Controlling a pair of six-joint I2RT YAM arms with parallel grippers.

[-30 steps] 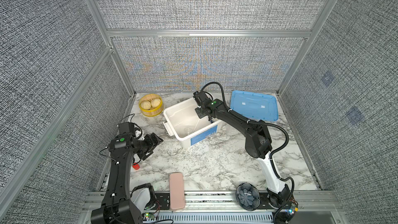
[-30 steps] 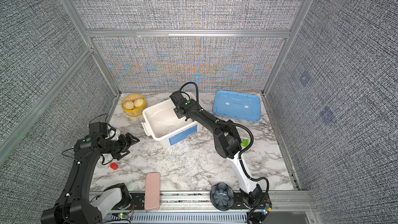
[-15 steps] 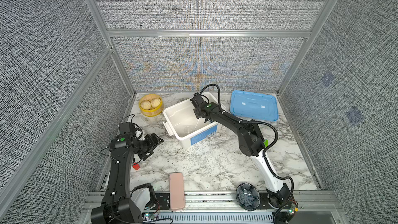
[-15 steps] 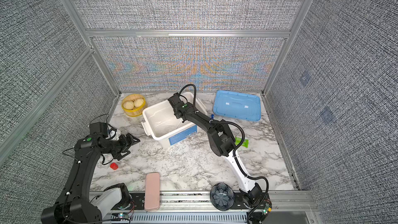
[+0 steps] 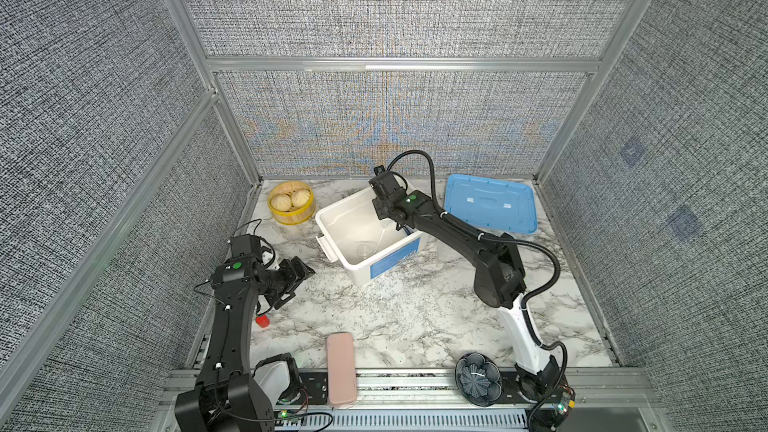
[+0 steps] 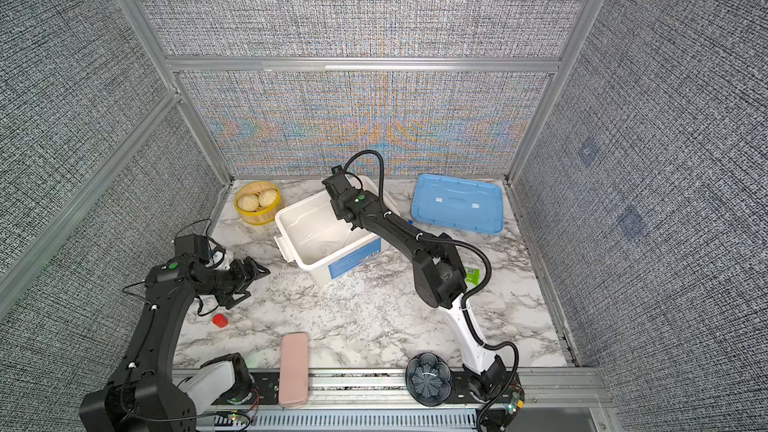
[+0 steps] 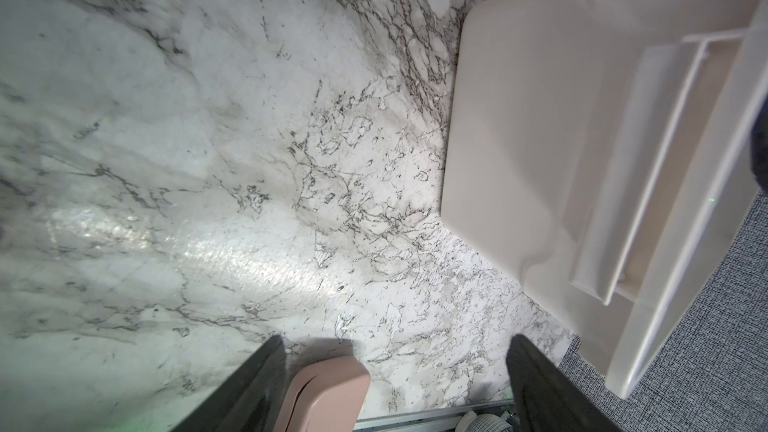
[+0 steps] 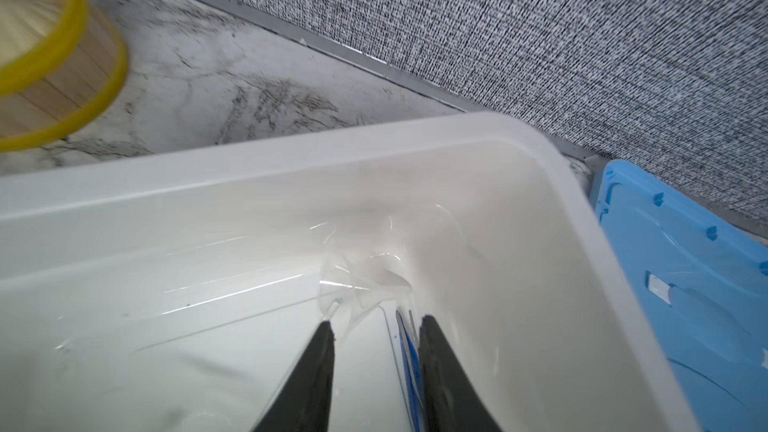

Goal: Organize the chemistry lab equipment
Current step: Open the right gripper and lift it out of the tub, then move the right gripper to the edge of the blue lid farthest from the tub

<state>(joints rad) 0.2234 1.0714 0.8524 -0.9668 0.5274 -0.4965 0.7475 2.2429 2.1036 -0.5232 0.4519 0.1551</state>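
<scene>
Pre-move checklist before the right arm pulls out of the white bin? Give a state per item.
1. Right gripper inside the white bin: ok.
2. Right jaws parted: ok.
3. Piece let go: ok. A slim blue-and-clear piece lies against one finger in the right wrist view.
4. Left gripper open, empty and apart from the bin: ok.
5. Blue lid off and lying flat beside the bin: ok.
6. Nothing loose outside the bin: not ok. A small red cap sits out on the marble table.
</scene>
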